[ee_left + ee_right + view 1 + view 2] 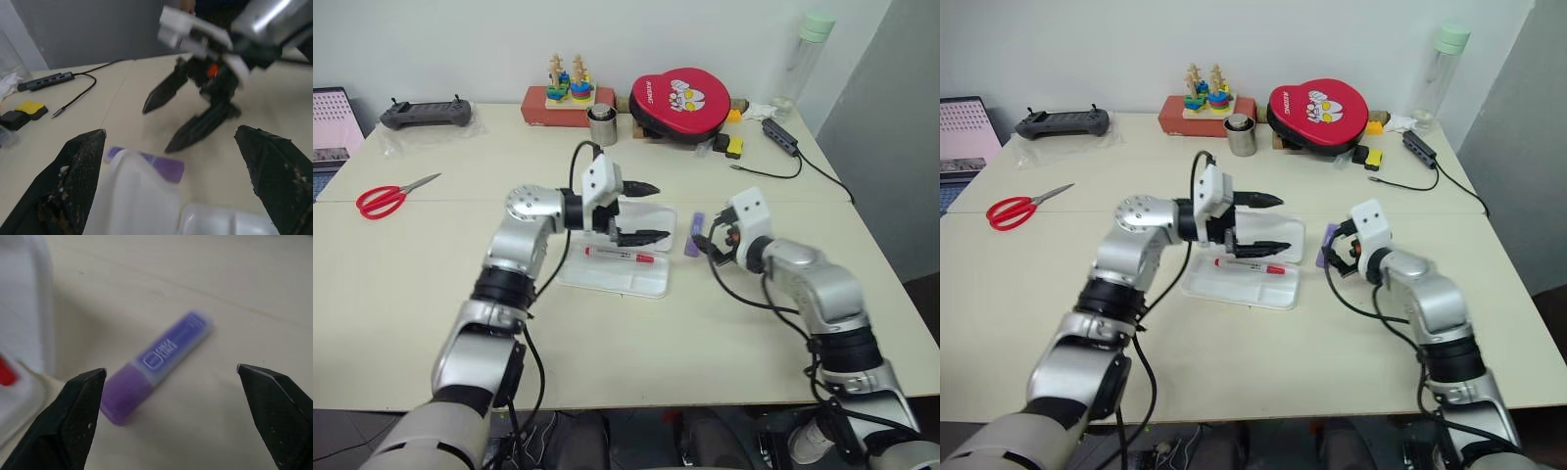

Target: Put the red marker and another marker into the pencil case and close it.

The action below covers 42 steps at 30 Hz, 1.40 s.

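While the red marker [620,257] lies in the open case [619,275] at mid-table, the purple marker [155,359] sits on the bare table just right of the case, untouched. The right gripper [171,416] hangs near it with fingers spread wide and empty; the left gripper [641,211] is spread too, over the case, pointing right and holding nothing. The risk is the pinch — the purple marker lies at a slant to the fingers, so closing now could skid or spin it away, or nudge the case. The grippers are near each other and could clash.
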Available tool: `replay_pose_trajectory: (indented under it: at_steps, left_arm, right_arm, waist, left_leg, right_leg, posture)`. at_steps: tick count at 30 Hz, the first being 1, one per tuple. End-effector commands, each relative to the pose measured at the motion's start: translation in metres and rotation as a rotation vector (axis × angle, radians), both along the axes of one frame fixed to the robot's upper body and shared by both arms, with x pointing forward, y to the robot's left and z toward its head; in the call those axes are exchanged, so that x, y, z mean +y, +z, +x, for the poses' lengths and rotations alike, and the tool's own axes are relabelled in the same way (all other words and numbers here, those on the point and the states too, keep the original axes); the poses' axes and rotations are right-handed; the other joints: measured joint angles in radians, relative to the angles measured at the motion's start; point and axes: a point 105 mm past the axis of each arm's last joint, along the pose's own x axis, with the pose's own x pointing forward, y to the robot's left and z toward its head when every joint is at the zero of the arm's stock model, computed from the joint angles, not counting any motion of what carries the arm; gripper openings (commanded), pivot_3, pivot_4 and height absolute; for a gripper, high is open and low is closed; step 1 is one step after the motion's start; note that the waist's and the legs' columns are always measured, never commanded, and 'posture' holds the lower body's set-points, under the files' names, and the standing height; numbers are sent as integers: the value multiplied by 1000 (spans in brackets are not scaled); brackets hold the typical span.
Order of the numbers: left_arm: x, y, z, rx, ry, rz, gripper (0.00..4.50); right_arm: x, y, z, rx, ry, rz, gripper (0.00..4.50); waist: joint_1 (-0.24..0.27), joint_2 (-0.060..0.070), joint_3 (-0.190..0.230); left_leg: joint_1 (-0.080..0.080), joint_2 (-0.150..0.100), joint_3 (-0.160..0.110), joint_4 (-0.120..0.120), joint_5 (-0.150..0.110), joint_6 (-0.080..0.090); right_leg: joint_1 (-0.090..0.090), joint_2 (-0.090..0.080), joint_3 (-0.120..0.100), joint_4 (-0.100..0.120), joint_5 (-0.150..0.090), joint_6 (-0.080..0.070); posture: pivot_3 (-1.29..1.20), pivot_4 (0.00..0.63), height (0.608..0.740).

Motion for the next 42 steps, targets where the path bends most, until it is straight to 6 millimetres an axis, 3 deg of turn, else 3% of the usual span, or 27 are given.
replay_pose_trajectory:
  at_steps: [1,7,11,16,24,27,30,32,34,37,42]
  left_arm:
    - [-12,24,-10,-33,42,-82,4491]
    - [-16,25,-2,-66,165,-65,4491]
    - [-16,25,0,-78,182,-61,4491]
    - [-23,31,-2,-90,180,-92,4500]
    - [-25,34,2,-101,192,-107,4500]
    - [-25,37,3,-102,198,-117,4500]
    - [-24,37,2,-112,197,-113,4500]
    - [-18,38,-2,-108,187,-117,4500]
    - [-1,44,-5,-102,190,-126,4500]
    - [35,45,-17,-67,184,-115,4500]
    - [93,27,-37,-16,234,4,4500]
  right_arm:
    - [8,5,11,-35,-98,57,4500]
    - [22,-13,14,22,-155,102,4500]
    - [18,-27,13,55,-189,45,4500]
    - [-8,-31,16,36,-284,-29,3545]
    - [-31,-24,21,7,-373,-16,1867]
    - [-34,-16,23,-23,-389,-5,1195]
    - [-34,-2,26,-69,-377,36,1105]
    - [-30,20,28,-137,-301,65,1105]
    - [-17,58,25,-269,-153,84,1105]
    - [13,101,7,-403,144,87,1105]
    - [55,120,-32,-377,577,66,1105]
  waist:
    - [-1,0,0]
    - [1,0,0]
    - [1,0,0]
    - [7,0,0]
    - [15,0,0]
    - [15,0,0]
    - [12,1,0]
    - [10,1,0]
    - [9,1,0]
    - [-14,4,2]
    - [-32,4,2]
  left_leg:
    - [1,0,0,0,0,0]
    - [1,0,0,2,0,0]
    - [2,0,0,3,0,0]
    - [4,0,0,3,0,0]
    - [3,-1,0,4,0,0]
    - [3,-1,0,4,0,0]
    - [3,-1,0,4,0,0]
    - [2,-1,1,4,0,0]
    - [2,-1,1,4,0,0]
    - [-1,-1,2,3,0,0]
    - [5,0,2,-5,0,0]
  right_leg:
    - [1,0,0,0,0,0]
    - [2,0,0,0,1,2]
    - [3,0,1,0,2,3]
    - [4,0,1,0,2,3]
    - [6,-1,1,-2,3,5]
    - [6,-1,1,-2,3,5]
    - [5,-1,2,-2,3,5]
    - [4,0,2,-2,3,5]
    - [3,0,2,-2,3,5]
    - [0,0,4,-2,3,5]
    - [2,0,2,-2,1,2]
  posture:
    - [0,150,740]
    - [0,150,740]
    - [0,150,740]
    - [0,150,740]
    - [0,150,740]
    - [0,150,740]
    - [0,150,740]
    - [0,150,740]
    - [0,150,740]
    - [0,150,740]
    - [0,150,740]
